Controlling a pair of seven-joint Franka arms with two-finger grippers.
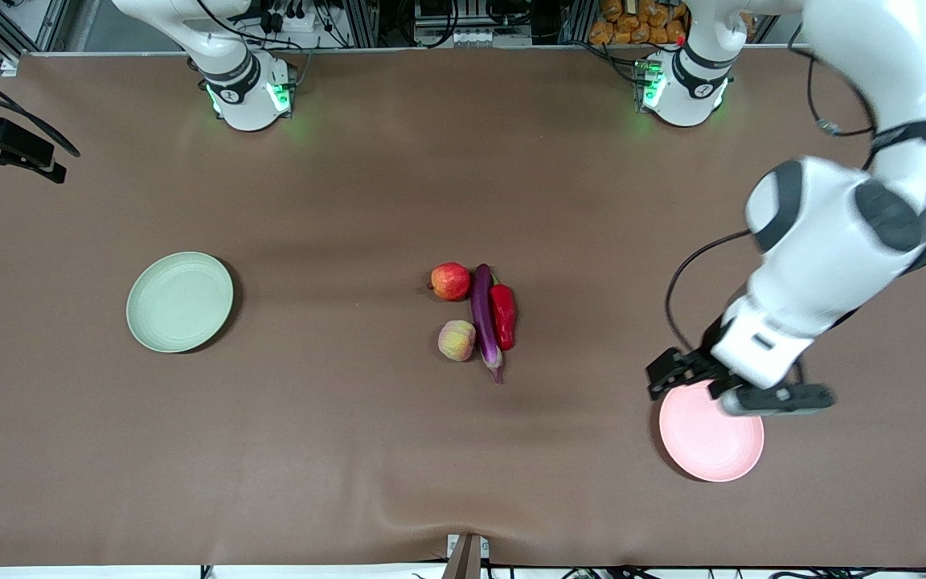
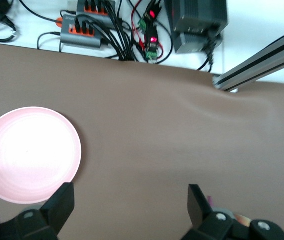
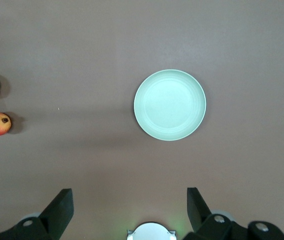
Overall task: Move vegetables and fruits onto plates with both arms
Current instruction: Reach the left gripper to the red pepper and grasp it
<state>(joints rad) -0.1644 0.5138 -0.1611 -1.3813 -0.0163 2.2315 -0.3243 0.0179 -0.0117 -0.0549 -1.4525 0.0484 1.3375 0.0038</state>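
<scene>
Four pieces of produce: clustered at the middle of the brown table (image 1: 350, 185), well apart from both plates.
Right gripper (image 3: 130, 206): held high above the right arm's end of the table, near the edge where the bases stand; its fingers (image 3: 61, 205) are spread wide with nothing between them, and it is seen at the left edge of the front view.
Green plate (image 1: 180, 301): lying bare toward the right arm's end of the table, about midway between the base edge and the front-camera edge; it is seen whole in the right wrist view (image 3: 170, 105).
Apple (image 1: 451, 281): resting at the cluster's base-edge end, touching the eggplant's side.
Peach (image 1: 456, 340): set nearer to the front camera than the apple, against the eggplant.
Eggplant (image 1: 484, 318): laid lengthwise between the two fruits and the chili, its stem end pointed toward the front-camera edge.
Chili pepper (image 1: 503, 316): pressed along the eggplant on the side toward the left arm's end.
Pink plate (image 1: 704, 446): placed near the front-camera edge toward the left arm's end, with nothing on it; it also shows in the left wrist view (image 2: 29, 155).
Left gripper (image 1: 668, 376): held in the air over the pink plate's rim on the side facing the produce; its fingers (image 2: 61, 202) are parted wide and hold nothing.
</scene>
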